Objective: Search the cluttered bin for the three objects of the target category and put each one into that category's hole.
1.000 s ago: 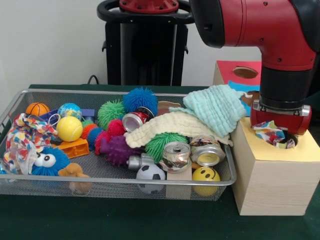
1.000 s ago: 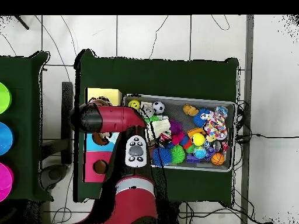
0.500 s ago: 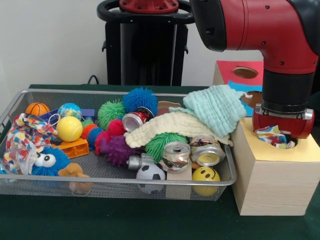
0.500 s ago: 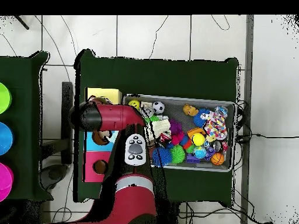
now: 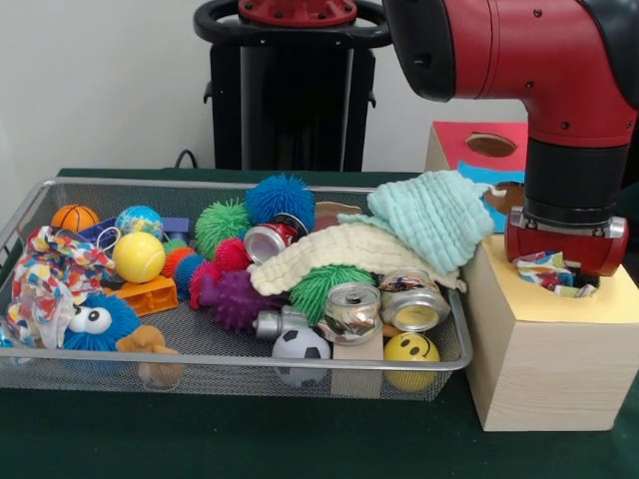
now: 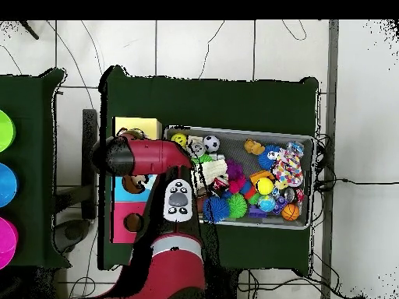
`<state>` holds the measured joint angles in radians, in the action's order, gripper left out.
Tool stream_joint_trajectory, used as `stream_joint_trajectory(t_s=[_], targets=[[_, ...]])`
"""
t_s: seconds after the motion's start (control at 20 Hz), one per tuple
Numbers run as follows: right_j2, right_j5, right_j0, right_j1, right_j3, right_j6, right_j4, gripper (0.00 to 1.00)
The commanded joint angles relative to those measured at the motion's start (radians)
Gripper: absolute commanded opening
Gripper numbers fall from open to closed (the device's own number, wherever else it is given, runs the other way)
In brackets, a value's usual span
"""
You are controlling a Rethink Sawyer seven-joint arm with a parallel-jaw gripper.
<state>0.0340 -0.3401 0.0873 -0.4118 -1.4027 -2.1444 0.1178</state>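
Gripper [image 5: 562, 271] over yellow box hole [image 5: 579, 284], dotted cloth [image 5: 544, 269] bunched under it; grip state unclear. More dotted cloth [image 5: 48, 271] at bin [image 5: 250, 361] end.

The front view looks down at an angle across the counter [image 5: 250, 444] toward the robot's pedestal [image 5: 292, 90], set close, with the bin [image 5: 240, 369] filling most of the width and the yellow-faced box [image 5: 544, 369] under the arm. The overhead view looks straight down from far up, robot base at its bottom edge. Both views share the bin [image 6: 304, 140] and the yellow-faced box [image 6: 140, 124].
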Motion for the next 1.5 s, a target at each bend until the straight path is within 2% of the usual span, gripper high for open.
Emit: stream_joint_trajectory(t_s=[0.05, 0.5, 0.6, 0.85, 1.0, 1.15, 1.35, 1.5], targets=[[-0.050, 0.035, 0.023, 0.141, -0.035, -0.095, -0.033, 1.00], [-0.060, 0.040, 0.017, 0.135, -0.051, -0.096, -0.029, 1.00], [-0.079, 0.000, 0.001, 0.118, -0.063, -0.079, -0.023, 1.00], [-0.018, -0.091, 0.034, 0.042, -0.088, -0.121, -0.004, 1.00], [-0.012, -0.118, 0.030, 0.014, -0.104, -0.115, -0.004, 1.00], [-0.009, -0.146, 0.013, -0.015, -0.123, -0.083, -0.017, 1.00], [0.038, -0.222, 0.004, -0.049, -0.120, -0.034, -0.053, 1.00], [0.032, -0.238, -0.011, -0.068, -0.130, -0.013, -0.059, 1.00]])
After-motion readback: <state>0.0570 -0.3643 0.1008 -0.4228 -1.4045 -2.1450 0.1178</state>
